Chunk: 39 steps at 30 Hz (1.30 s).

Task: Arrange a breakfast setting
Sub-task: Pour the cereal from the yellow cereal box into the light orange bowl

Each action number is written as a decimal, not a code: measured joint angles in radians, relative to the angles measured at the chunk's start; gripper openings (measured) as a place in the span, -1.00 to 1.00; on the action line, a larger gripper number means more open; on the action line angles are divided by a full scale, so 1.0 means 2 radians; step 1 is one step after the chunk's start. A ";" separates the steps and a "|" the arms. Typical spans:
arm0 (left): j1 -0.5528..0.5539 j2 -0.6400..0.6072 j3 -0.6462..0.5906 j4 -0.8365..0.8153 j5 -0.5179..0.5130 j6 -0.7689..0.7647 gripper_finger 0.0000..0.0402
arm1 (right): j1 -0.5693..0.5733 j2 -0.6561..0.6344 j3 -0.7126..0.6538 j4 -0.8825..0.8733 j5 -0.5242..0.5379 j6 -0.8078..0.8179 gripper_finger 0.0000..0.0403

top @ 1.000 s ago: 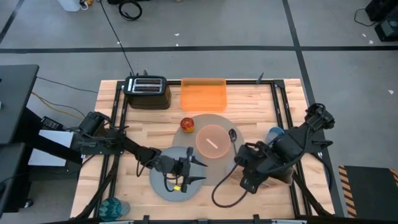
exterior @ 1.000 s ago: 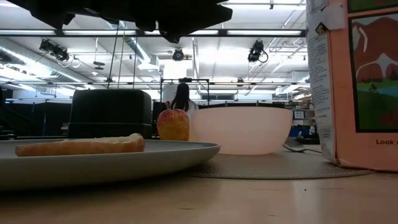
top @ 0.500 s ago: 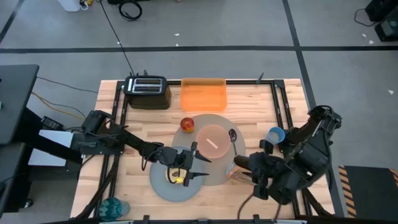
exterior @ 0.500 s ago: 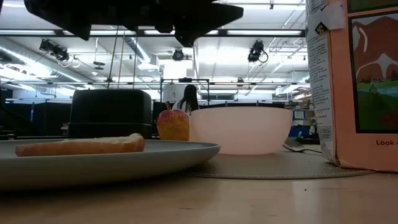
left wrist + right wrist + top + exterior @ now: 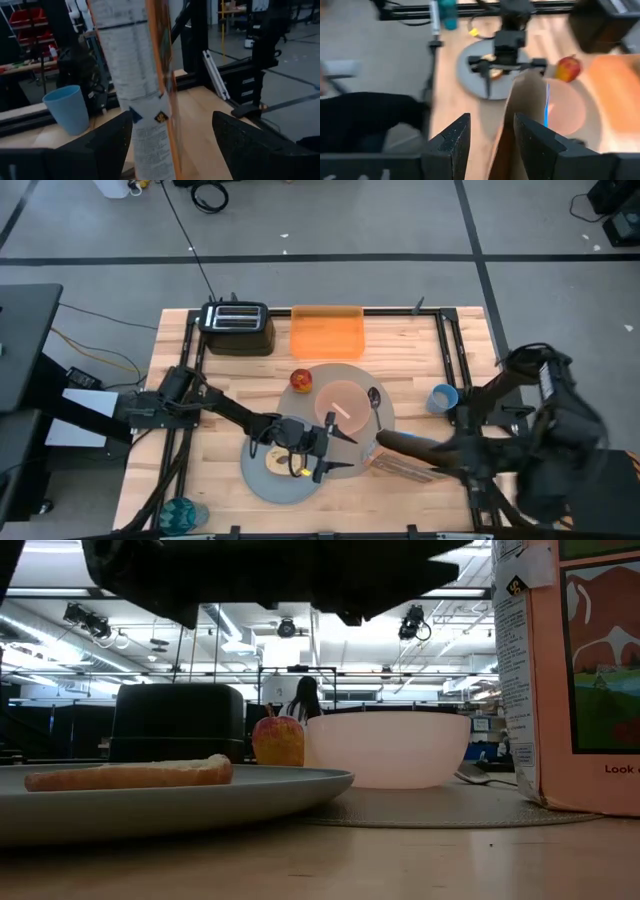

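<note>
Bagel sits plated beneath your left gripper's wrist; right fingers straddle carton, grip unclear; retreat next.

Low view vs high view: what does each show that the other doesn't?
Only the low view: the printed face of the carton, the room's ceiling lights and a person far behind the table.
Only the high view: the blue cup, spoon, orange tray, and the right arm, with its gripper at the carton.
Both: plate, bagel, apple, pink bowl, placemat, toaster, left gripper.
</note>
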 joint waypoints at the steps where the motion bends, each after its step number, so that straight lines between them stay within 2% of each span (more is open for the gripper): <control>1: 0.001 0.000 0.002 -0.004 0.000 -0.001 0.41 | 0.010 -0.008 0.000 -0.001 -0.005 0.014 -0.20; 7: 0.006 0.000 0.011 -0.035 -0.001 -0.007 0.41 | 0.062 -0.057 -0.007 0.000 -0.052 0.067 -0.19; 12: 0.006 0.000 0.013 -0.039 -0.001 -0.020 0.41 | 0.070 -0.103 -0.070 0.000 -0.108 0.092 -0.21; 17: 0.005 0.000 0.013 -0.041 -0.001 -0.027 0.41 | 0.051 -0.158 -0.140 0.000 -0.238 0.179 -0.24; 22: 0.005 0.000 0.013 -0.044 -0.001 -0.046 0.41 | 0.050 -0.202 -0.220 -0.001 -0.315 0.280 -0.24; 24: 0.006 0.000 0.013 -0.044 -0.003 -0.044 0.41 | 0.051 -0.204 -0.257 0.003 -0.346 0.295 -0.24; 27: 0.010 0.000 0.013 -0.044 -0.006 -0.043 0.41 | 0.059 -0.199 -0.306 0.045 -0.350 0.273 -0.24; 32: 0.020 0.000 0.013 -0.048 -0.006 -0.043 0.41 | 0.066 -0.170 -0.353 0.121 -0.318 0.219 -0.25; 39: 0.025 0.000 0.013 -0.047 -0.004 -0.043 0.41 | 0.067 -0.124 -0.359 0.116 -0.237 0.184 -0.25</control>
